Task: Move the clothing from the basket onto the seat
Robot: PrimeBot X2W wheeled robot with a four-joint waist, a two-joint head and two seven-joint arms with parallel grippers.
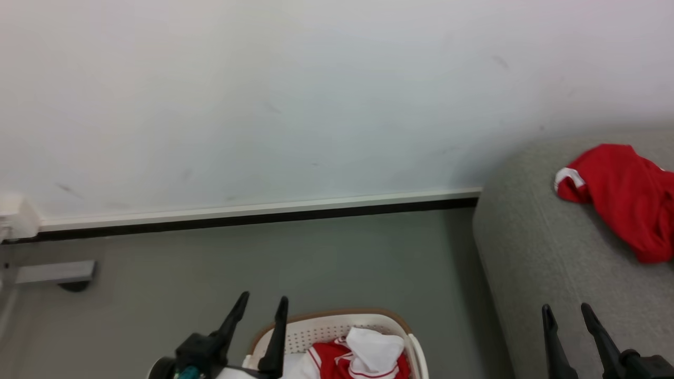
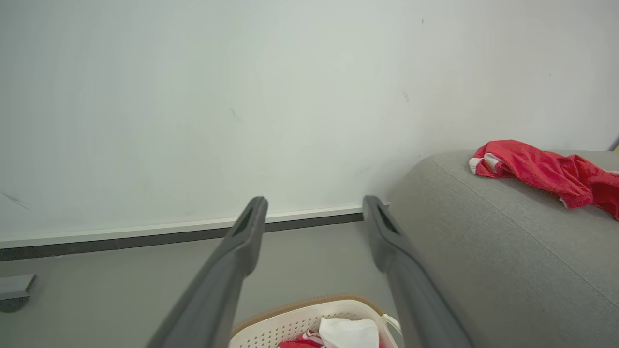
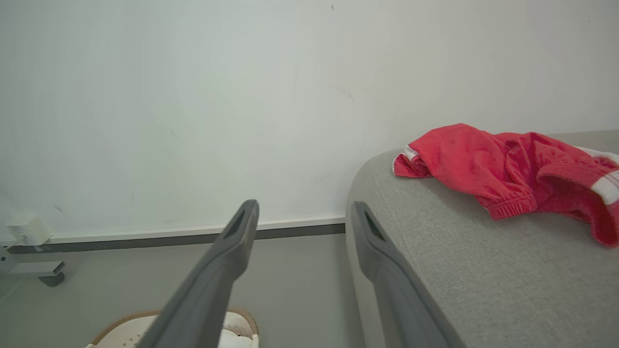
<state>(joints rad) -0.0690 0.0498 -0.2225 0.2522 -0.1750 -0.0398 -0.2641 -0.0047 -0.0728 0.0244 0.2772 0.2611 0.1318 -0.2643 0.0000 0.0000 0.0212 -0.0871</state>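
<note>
Head view: left gripper [image 1: 264, 298] and right gripper [image 1: 566, 307] wide open, empty. Red clothing [image 1: 337, 362] in the basket [image 1: 321, 322], near left — one piece [image 1: 626, 200] already on the seat [image 1: 526, 263], right. Reach down slowly, pinch a thick fold, lift high.

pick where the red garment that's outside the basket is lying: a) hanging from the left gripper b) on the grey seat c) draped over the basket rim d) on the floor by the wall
b: the red garment lies crumpled on top of the grey seat, well apart from the basket.
</note>
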